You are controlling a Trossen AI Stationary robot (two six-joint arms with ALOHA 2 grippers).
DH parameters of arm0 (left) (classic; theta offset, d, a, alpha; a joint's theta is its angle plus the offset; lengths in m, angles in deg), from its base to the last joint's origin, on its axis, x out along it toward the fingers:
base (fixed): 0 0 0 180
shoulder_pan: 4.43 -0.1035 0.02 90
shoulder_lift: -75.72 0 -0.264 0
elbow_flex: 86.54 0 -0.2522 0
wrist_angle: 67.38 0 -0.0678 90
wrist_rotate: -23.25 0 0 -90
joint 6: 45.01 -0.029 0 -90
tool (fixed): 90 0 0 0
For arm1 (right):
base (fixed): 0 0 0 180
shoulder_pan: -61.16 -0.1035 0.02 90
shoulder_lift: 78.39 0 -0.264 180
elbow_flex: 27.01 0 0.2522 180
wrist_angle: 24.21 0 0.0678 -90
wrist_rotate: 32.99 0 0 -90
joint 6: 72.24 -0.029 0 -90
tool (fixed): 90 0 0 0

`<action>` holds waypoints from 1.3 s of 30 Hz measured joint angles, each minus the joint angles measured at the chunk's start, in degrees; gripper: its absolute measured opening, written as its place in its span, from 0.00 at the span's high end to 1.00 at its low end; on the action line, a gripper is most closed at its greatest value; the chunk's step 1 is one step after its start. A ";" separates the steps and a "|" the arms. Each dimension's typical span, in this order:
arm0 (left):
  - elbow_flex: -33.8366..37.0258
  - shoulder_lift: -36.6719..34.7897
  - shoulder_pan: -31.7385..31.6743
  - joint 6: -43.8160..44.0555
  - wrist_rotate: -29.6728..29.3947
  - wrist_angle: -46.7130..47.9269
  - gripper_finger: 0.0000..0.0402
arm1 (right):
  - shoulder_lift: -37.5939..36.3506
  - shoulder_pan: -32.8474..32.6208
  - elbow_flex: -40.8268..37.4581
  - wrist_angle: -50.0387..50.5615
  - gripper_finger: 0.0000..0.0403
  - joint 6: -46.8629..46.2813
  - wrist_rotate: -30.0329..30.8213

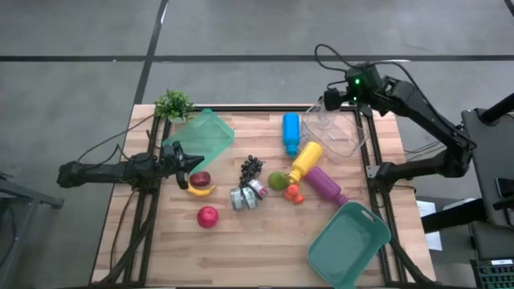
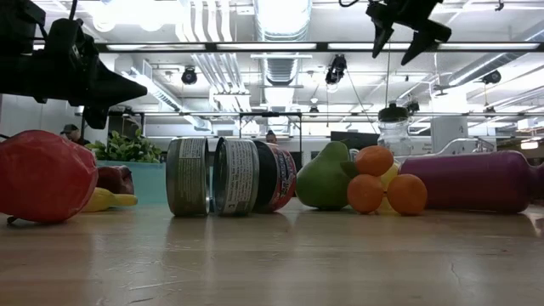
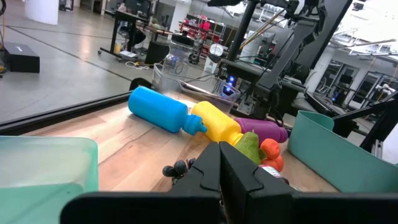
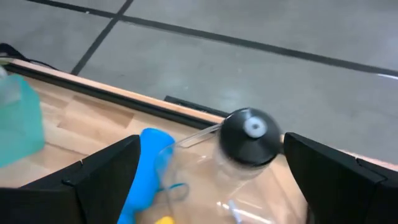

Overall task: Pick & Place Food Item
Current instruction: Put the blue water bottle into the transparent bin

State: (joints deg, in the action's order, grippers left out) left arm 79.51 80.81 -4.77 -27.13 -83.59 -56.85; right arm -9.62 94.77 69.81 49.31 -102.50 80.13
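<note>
The right gripper (image 1: 331, 98) is hanging with its fingers spread wide and holding nothing, in the upper right of the high view, above the clear container (image 1: 337, 132) at the far right corner of the table (image 1: 265, 241). In the right wrist view its two fingers are framing a clear jar with a black lid (image 4: 250, 132) inside that container.

No food item is being carried. The food pieces are all lying on the wood at the centre of the high view: the green pear (image 1: 278, 181) touching the small oranges (image 1: 293, 193), the dark grapes (image 1: 251, 167) just above the tins (image 1: 248, 195), the red apple (image 1: 207, 216) lower left, and the banana (image 1: 200, 190) with a dark red fruit (image 1: 200, 178) at centre left. Which one is meant, I cannot tell.

The left gripper (image 1: 189, 160) is sitting clenched and empty at centre left, just beside the banana and the green translucent bin.

Around them are lying the blue bottle (image 1: 291, 132), yellow bottle (image 1: 306, 160) and purple bottle (image 1: 325, 185); the teal bin (image 1: 350, 245) is waiting empty at the lower right.

I judge that the task is barely starting: picking and placing are both left.
</note>
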 joint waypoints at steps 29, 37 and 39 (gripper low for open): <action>0.00 0.02 -0.02 0.00 -0.02 0.01 1.00 | -0.02 -31.44 -11.07 -0.14 0.03 -33.24 13.06; 0.00 0.01 -0.02 0.00 -0.02 0.01 1.00 | 1.00 -35.33 -11.67 -7.15 0.03 -28.48 13.13; -0.02 0.02 -0.02 0.00 -0.02 -0.01 1.00 | 2.56 -35.68 -12.21 -9.65 0.03 -30.24 13.13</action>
State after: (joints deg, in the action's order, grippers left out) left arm 79.49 80.83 -4.79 -27.13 -83.61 -56.86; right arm -7.06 59.09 57.60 39.66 -132.74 93.26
